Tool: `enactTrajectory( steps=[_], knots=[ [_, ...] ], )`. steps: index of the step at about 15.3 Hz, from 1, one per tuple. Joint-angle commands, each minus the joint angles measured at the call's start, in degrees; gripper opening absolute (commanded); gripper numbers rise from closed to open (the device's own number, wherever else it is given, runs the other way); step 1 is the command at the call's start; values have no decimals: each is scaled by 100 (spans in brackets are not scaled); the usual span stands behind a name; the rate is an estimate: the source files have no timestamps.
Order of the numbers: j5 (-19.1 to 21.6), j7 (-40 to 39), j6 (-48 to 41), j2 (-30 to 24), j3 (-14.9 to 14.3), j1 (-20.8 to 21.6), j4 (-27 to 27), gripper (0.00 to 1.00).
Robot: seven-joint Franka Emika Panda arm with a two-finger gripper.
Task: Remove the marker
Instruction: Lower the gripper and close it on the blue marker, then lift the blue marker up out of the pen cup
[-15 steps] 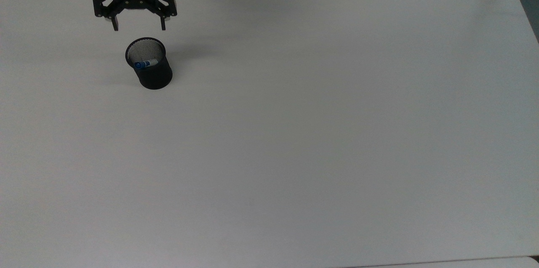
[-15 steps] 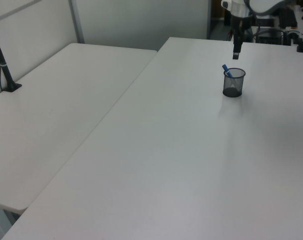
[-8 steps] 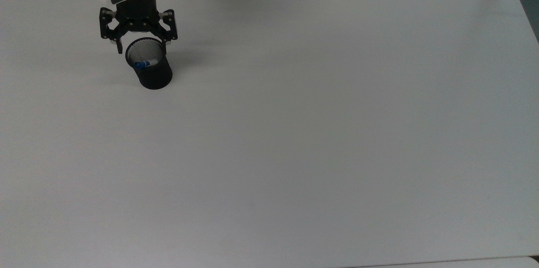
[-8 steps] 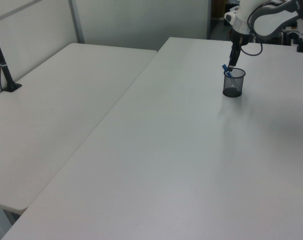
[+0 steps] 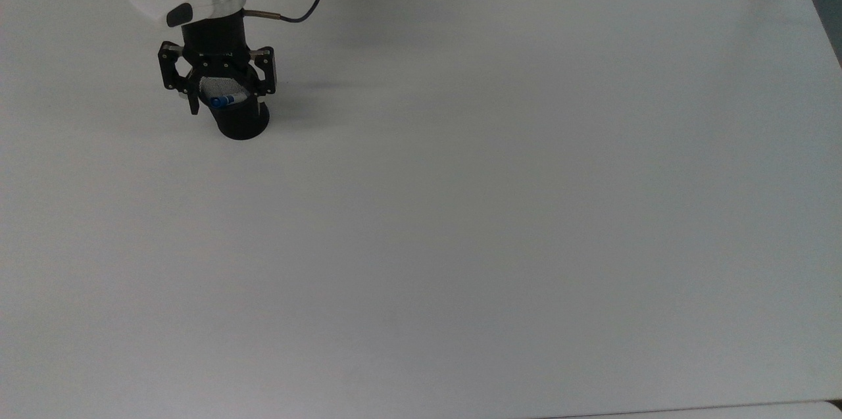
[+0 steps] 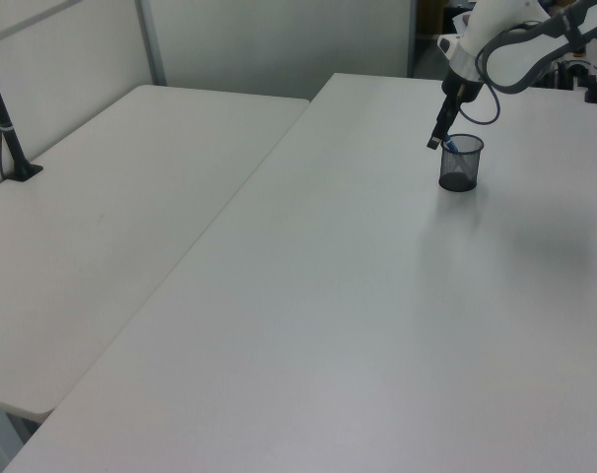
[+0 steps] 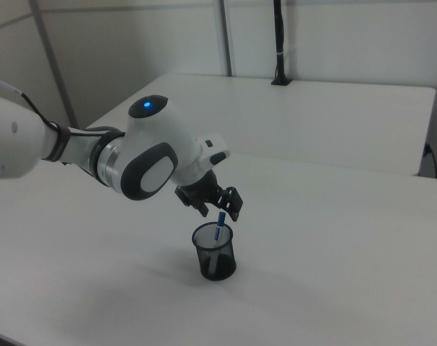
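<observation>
The pincer (image 5: 225, 102) hangs spread over the black mesh cup (image 5: 241, 120) at the bench's (image 5: 460, 208) 10 o'clock in the top view; the marker (image 5: 223, 100) leans inside, blue end up, no print readable

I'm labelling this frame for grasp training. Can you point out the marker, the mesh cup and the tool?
marker (image 5: 222, 101): top view, on its blue cap end.
mesh cup (image 7: 214, 261): right view, on its outer wall.
tool (image 5: 225, 105): top view, midway between its open fingertips, over the cup's mouth.
</observation>
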Motion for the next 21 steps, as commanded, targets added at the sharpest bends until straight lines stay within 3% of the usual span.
enactTrajectory(
  steps=[1, 4, 6, 12, 18, 21],
  knots=[
    [120, -9, 158, -17, -29, -20, -69, 43],
    [129, 78, 132, -78, -37, -47, -60, 7],
    [129, 149, 123, -96, -37, -56, -60, 0],
    [129, 140, -17, -271, -37, -82, -42, 0],
    [155, 140, -1177, -658, -29, -91, 669, 0],
    [610, 245, -1493, -694, -3, -30, 1107, 0]
  ],
)
